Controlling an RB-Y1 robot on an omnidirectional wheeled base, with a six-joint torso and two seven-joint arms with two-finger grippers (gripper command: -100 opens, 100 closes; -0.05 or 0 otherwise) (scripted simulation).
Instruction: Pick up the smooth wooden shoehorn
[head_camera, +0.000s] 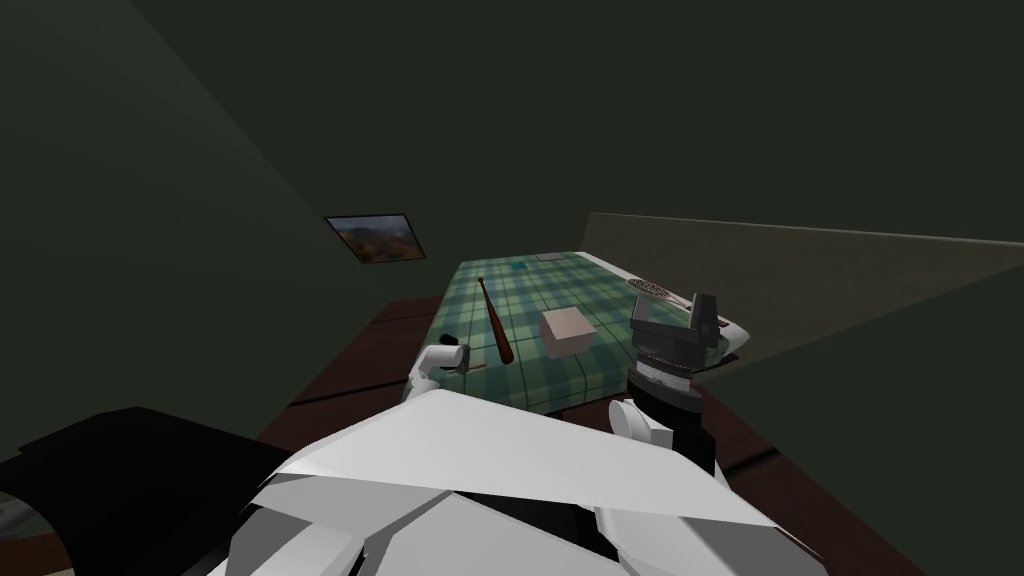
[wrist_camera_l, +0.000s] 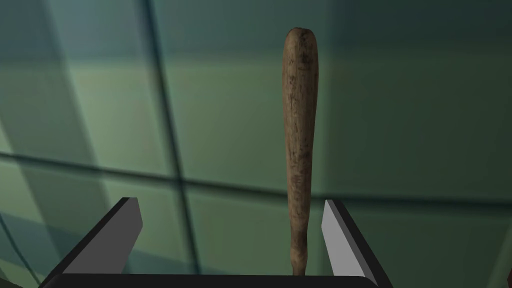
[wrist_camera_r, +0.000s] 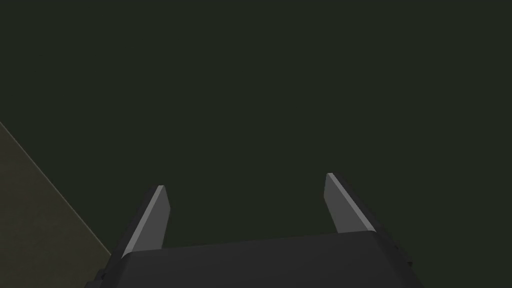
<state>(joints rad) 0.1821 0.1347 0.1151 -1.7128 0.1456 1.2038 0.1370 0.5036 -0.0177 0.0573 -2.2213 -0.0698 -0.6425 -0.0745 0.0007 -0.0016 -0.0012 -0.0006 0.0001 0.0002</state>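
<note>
Now the left pincer (wrist_camera_l: 230, 201) hangs spread above the wooden shoehorn (wrist_camera_l: 299, 125), which lies on the green plaid cover (wrist_camera_l: 400, 125) between its fingers (wrist_camera_l: 332, 235); the right pincer (wrist_camera_r: 244, 181) is spread too.

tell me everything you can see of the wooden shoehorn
The shoehorn is a long, slim piece of mottled brown wood shaped like a small bat: one end is broad and rounded, and it tapers to a narrow neck. It lies flat on the green plaid cover. Its narrow end lies between the open fingers of the left gripper, closer to one finger. Neither finger appears to touch it, so it is not yet gripped.
</note>
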